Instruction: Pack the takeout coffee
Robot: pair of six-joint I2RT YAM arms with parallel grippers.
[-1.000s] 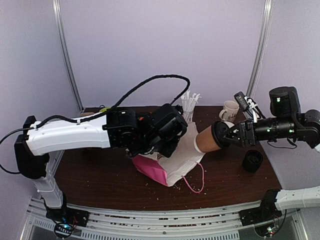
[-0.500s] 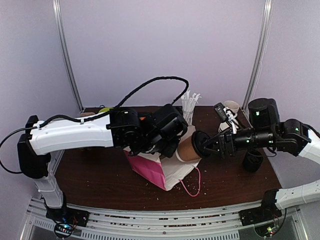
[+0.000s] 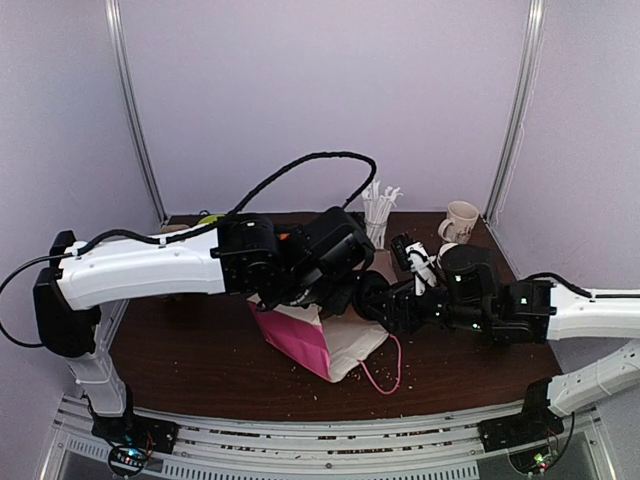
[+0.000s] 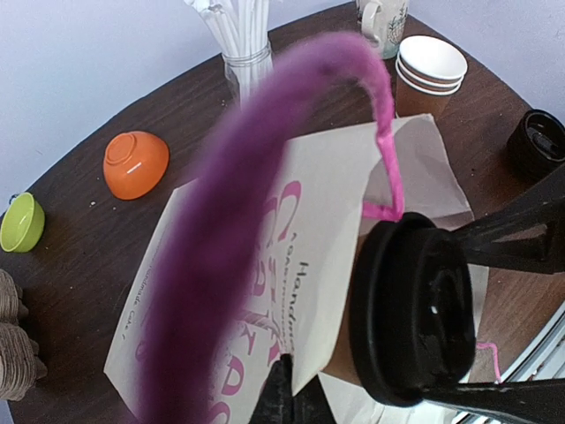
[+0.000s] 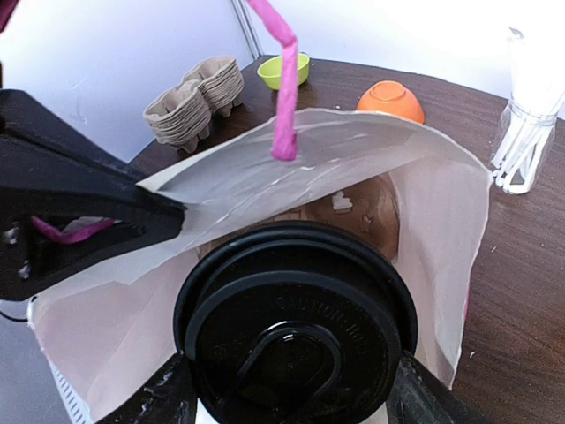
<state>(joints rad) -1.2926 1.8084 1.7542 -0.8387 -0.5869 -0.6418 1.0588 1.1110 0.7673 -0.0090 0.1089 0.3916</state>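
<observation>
Nearly done: the right pincer [image 5: 287, 397] grasps the black-lidded brown kraft-paper cup [image 4: 410, 318], partly inside the white paper bag [image 4: 327, 194] ahead of it, whose rim the left pincer [image 4: 282, 393] clenches; release remains.

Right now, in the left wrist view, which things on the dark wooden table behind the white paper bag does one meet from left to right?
small lime-green bowl → orange bowl → clear glass of white straws → stack of brown paper cups → squat black stack of lids
</observation>
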